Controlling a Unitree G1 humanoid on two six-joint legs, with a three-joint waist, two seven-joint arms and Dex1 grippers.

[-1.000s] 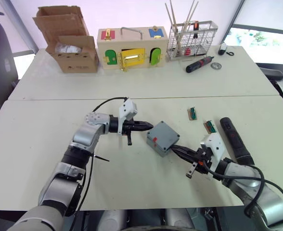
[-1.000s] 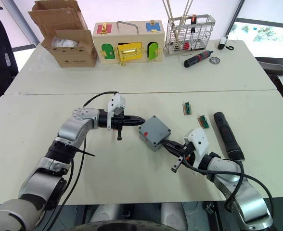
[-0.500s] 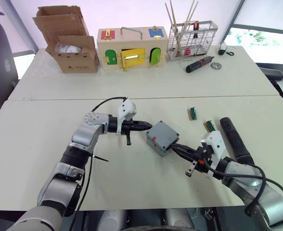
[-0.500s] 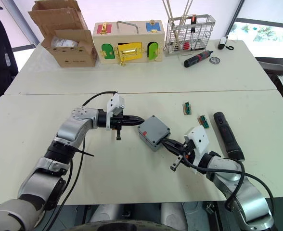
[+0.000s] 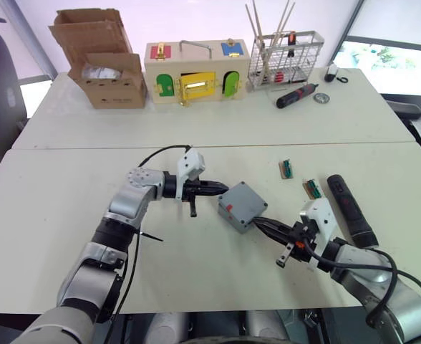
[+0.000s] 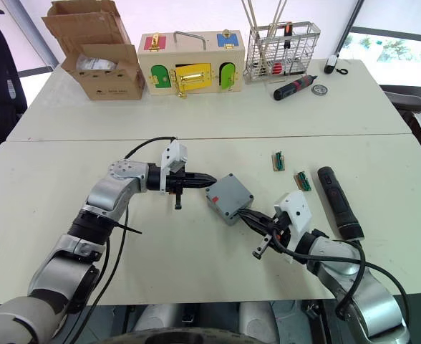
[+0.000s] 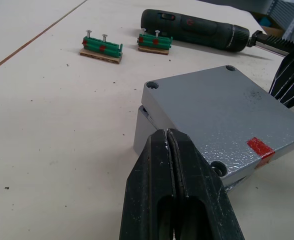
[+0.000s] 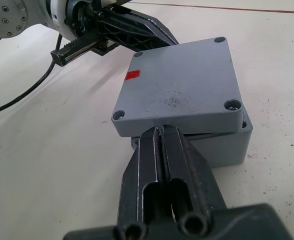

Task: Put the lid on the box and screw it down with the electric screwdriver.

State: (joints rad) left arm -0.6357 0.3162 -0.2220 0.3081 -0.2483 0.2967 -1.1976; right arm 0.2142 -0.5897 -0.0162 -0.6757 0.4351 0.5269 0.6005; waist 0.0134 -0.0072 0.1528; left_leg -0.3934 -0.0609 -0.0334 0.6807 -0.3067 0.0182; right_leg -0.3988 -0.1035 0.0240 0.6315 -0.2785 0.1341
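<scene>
1. Near the middle of the front table, the lid sits on the box, twisted out of line so the corners do not match; the head views hide this, while both wrist views show the box's wall jutting from under the lid.
2. From the left wrist view, two green screw holders and the electric screwdriver lie beyond the box, the screwdriver flat on the table and untouched.
3. Left gripper has its fingers pressed together, tips at the lid's edge on the robot's left.
4. Right gripper is likewise closed on nothing, tips against the lid's near edge.
5. Compared with a second ago, the lid has turned slightly, and both grippers stay at its edges.
</scene>
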